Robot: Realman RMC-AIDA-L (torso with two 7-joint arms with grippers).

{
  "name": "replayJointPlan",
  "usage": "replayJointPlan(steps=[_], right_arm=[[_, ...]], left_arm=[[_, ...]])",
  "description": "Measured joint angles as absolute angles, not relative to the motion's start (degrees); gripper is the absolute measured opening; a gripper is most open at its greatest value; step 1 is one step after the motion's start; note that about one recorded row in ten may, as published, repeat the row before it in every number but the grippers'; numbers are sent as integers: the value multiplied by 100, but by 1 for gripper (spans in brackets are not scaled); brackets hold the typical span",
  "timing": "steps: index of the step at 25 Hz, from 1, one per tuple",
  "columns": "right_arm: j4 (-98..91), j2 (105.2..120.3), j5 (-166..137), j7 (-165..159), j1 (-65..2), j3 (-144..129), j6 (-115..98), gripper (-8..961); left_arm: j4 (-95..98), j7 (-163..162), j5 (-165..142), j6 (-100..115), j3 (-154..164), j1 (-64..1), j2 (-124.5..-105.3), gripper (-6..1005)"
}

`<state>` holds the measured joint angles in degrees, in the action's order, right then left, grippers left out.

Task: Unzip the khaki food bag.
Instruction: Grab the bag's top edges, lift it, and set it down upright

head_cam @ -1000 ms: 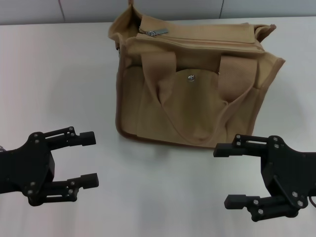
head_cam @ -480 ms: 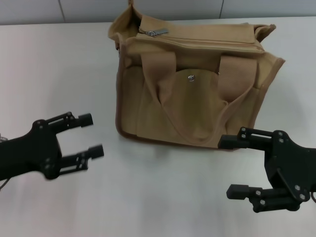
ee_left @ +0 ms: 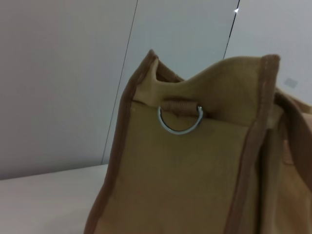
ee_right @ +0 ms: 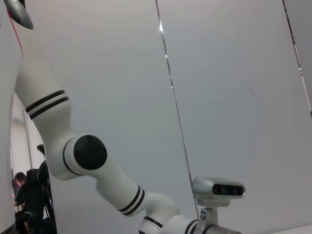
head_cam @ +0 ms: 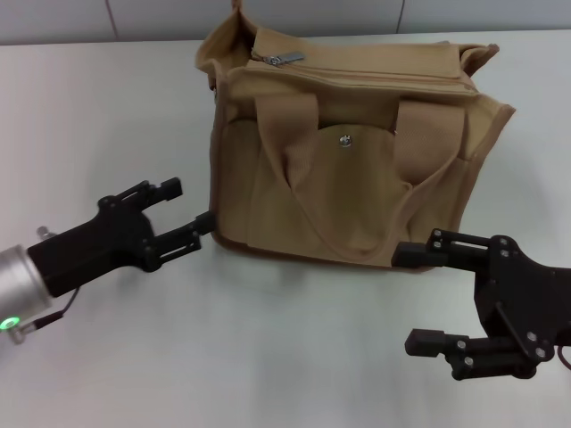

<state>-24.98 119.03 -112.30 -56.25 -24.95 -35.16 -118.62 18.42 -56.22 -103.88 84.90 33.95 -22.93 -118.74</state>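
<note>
A: What has moved since a second ago?

B: The left gripper [head_cam: 184,211]. It was low at the near left, well short of the bag; now its arm has swung forward and in, so the fingertips sit at the lower left corner of the khaki food bag [head_cam: 348,152]. The right gripper [head_cam: 421,298] has barely shifted and hovers near the front right of the bag, just off its lower edge.

A: What does that mean for the job?

B: My guess is the left arm is going in to steady the bag's side. The zip itself is untouched.

A: And the claws?

B: Both spread wide, both empty. The lower left finger looks to be at or just touching the brown piping; I cannot tell contact for sure. The left wrist view faces the bag's end panel and its metal D-ring [ee_left: 179,118] from close by.

A: Where is the bag?

B: Upright on the white table [head_cam: 107,125], centre to far side. The silver zipper pull [head_cam: 278,59] lies at the top's far left end, zip apparently closed.
</note>
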Motion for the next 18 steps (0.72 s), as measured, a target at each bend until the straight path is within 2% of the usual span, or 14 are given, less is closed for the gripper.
replayJointPlan(steps=[5, 13, 18], right_arm=[[-2371, 11908, -11230, -5625, -2508, -3545, -11808, 782], [-2235, 11918, -11238, -5624, -2498, -3566, -11680, 782], [-2228, 11918, -11243, -5624, -2496, -3570, -11680, 782]], left_arm=[[1124, -4995, -9876, 8004, 3421, -2692, -11905, 684], [1006, -4942, -9824, 7940, 3449, -2769, -11909, 661], [970, -4940, -9822, 7949, 3423, -2760, -11897, 470]])
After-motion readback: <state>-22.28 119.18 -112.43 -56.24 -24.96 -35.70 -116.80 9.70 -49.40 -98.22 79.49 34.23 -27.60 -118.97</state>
